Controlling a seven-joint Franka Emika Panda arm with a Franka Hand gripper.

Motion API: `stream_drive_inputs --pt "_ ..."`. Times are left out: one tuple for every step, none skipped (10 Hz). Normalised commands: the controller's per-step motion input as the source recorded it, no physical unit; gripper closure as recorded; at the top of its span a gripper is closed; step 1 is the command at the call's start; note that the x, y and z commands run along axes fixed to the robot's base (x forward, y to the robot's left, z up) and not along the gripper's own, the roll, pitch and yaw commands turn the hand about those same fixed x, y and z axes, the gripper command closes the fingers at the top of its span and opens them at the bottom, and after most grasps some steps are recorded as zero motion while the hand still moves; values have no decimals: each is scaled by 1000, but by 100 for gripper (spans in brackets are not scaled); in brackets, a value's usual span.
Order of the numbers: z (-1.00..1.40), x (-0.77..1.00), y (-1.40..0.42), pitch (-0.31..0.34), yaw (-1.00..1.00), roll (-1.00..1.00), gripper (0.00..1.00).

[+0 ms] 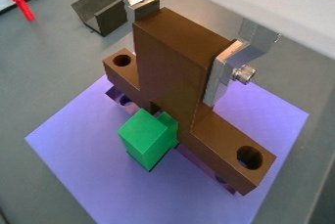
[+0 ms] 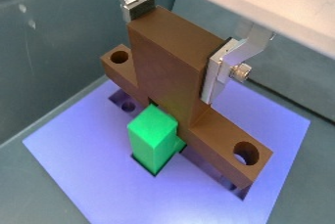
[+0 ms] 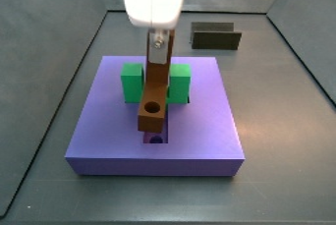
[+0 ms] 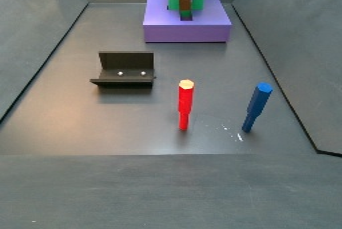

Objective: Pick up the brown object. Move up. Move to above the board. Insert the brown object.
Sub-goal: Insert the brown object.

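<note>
Now your gripper is clamped on the upright block of the brown object, which sits directly over the board with its flat bar low along the central slot, beside the green block. Whether the bar is fully seated you cannot tell from these views. Keep the piece square to the slot and press straight down, gently; any twist would likely jam it against the green block. Room is generous: the fixture, the red peg and the blue peg stand well apart from the board, and the grey walls are clear of the arm.
</note>
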Motion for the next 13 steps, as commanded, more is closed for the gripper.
stream_drive_inputs --pt "-306 31 0 -34 71 213 100" --pt "-300 0 0 -54 94 224 100" --pt "-326 0 0 -83 126 229 100" --pt "-326 0 0 -79 149 221 100" --pt "-346 0 0 -81 166 203 100" --pt "-377 -31 0 -100 220 173 100" --pt "-351 0 0 -97 234 109 100" --pt "-303 83 0 -96 217 -3 100" --pt "-280 237 -29 -73 126 -67 100" --pt "-366 180 0 -77 0 -53 100" --pt "-320 203 -11 -50 -20 -104 100" --pt "-226 131 -57 -76 -83 -277 100" --pt "-146 69 -91 -113 -111 -386 100"
